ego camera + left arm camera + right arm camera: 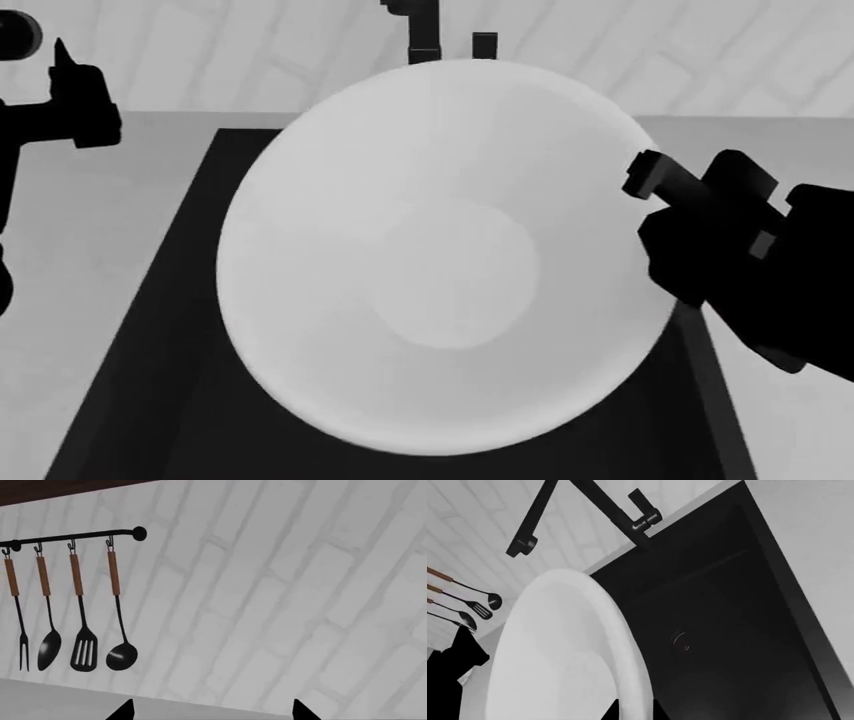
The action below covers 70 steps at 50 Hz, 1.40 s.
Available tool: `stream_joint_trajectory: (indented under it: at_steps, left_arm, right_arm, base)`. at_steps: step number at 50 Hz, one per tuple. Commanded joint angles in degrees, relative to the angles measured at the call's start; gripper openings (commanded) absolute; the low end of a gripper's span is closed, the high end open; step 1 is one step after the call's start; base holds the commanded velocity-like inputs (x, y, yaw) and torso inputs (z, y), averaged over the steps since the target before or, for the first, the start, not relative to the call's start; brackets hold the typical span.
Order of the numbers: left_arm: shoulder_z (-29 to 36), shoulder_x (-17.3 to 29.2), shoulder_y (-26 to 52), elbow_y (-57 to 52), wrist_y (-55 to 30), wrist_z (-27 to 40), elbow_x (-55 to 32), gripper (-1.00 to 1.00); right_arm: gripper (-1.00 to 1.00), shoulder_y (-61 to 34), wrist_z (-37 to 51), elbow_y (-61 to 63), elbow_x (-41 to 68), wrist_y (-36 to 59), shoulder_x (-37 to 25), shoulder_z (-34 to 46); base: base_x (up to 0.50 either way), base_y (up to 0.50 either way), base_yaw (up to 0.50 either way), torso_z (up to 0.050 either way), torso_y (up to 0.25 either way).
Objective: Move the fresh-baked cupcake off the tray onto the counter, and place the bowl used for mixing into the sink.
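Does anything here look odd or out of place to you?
Only the bowl: it hangs tilted above the sink rather than resting in it, pinched at its rim by the right gripper. Nothing looks spilled or broken. The left gripper is off to the side, holding nothing.

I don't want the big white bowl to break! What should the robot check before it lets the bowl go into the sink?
1. Bowl over the sink, not the counter: ok, head view shows black basin beneath it.
2. Right gripper holding the rim: ok, fingers sit either side of the edge.
3. Bowl low enough to drop safely: cannot tell; it appears raised and tilted.
4. Faucet clear of the bowl: cannot tell, their outlines overlap in head view.
5. Left gripper out of the way: ok, open, facing the wall with hanging utensils.
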<state>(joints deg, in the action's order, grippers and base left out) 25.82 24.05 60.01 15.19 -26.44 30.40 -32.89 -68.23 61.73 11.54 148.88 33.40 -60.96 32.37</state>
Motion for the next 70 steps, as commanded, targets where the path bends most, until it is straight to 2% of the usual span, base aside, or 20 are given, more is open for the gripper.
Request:
stream_joint_trajectory:
  at_steps: [1, 11, 18, 52, 56, 58, 70]
  left_arm:
    - [0.14, -0.17, -0.04, 0.22, 0.13, -0.07, 0.00, 1.00]
    - [0.15, -0.12, -0.02, 0.17, 0.09, -0.08, -0.08, 1.00]
    - [0.13, -0.13, 0.10, 0.24, 0.19, -0.13, -0.09, 1.00]
    - [0.54, -0.15, -0.03, 0.54, 1.11, -0.35, 0.37, 1.00]
    - [2.34, 0.01, 0.71, 0.86, -0.37, 0.36, 2.13, 1.00]
    - [0.97, -0.05, -0.30, -0.04, 2.14, -1.10, 0.70, 1.00]
    - [0.53, 0.13, -0.49, -0.31, 1.52, -0.37, 0.27, 1.00]
  right_arm:
    - [-1.00, 0.21, -0.70, -0.03, -0.79, -0.41, -0.23, -0.52]
    - [-1.00, 0.07, -0.84, -0.06, -1.08, 0.38, -0.19, -0.26]
    - [-1.00, -0.36, -0.41, -0.50, -0.87, 0.51, 0.00, -0.04]
    - [-1.00, 2.35, -2.44, -1.81, -2.39, -0.12, -0.15, 0.34]
    - [-1.00, 1.89, -2.32, -2.14, -2.35, 0.26, 0.12, 0.49]
    - [-1.00, 1.72, -2.39, -2.47, -2.47, 0.53, 0.36, 0.64]
    - [-1.00, 3.55, -4.61, -5.60, -3.00, 1.18, 2.09, 1.94]
  base:
    - [0.00, 0.00, 0.00, 0.000, 0.000]
    - [0.02, 0.00, 0.00, 0.000, 0.000]
    - [0.43, 0.33, 0.00, 0.000, 0.000]
    - [0.02, 0.00, 0.00, 0.000, 0.001]
    - [0.00, 0.00, 0.00, 0.000, 0.000]
    - [0.00, 0.00, 0.00, 0.000, 0.000]
    - [0.00, 0.00, 0.00, 0.000, 0.000]
